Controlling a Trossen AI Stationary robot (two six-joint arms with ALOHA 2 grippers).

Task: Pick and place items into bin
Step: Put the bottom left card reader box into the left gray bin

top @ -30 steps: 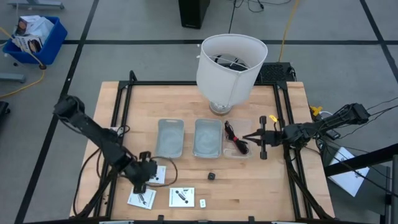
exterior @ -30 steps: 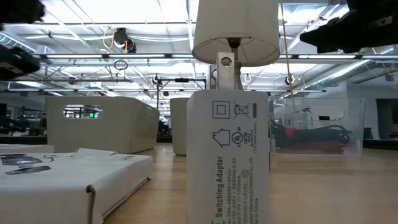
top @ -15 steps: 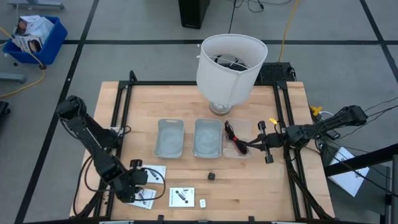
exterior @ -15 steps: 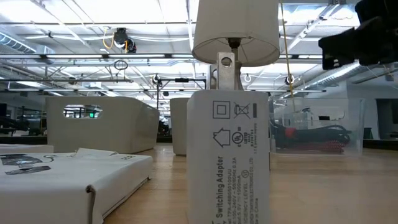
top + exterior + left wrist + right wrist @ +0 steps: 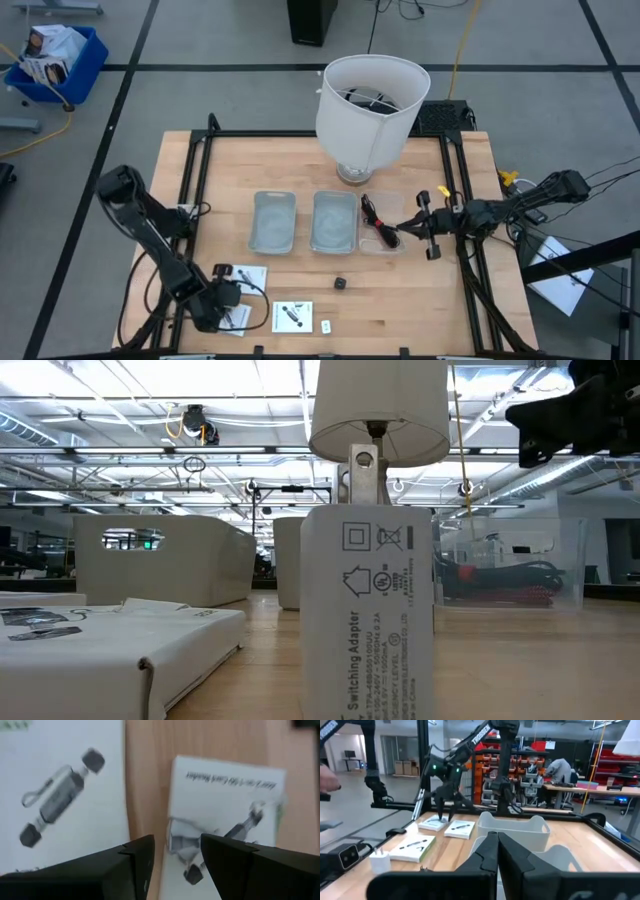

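- Three white packets lay at the table's near left: one [image 5: 246, 277] nearest the bins, one [image 5: 233, 318] at the near edge, one [image 5: 292, 316] to its right.
- The left gripper [image 5: 222, 297] hovered low over the first two packets [image 5: 60, 795] [image 5: 225, 820], its fingers [image 5: 137, 865] parted with a narrow gap and holding nothing.
- The black coiled cable [image 5: 376, 222] lay in the rightmost clear bin [image 5: 383, 248].
- The right gripper [image 5: 408, 226] hung above that bin, its fingers [image 5: 490, 852] nearly closed and empty.
- A tiny black cube [image 5: 341, 283] and a tiny white piece [image 5: 325, 325] sat on the wood, apart.
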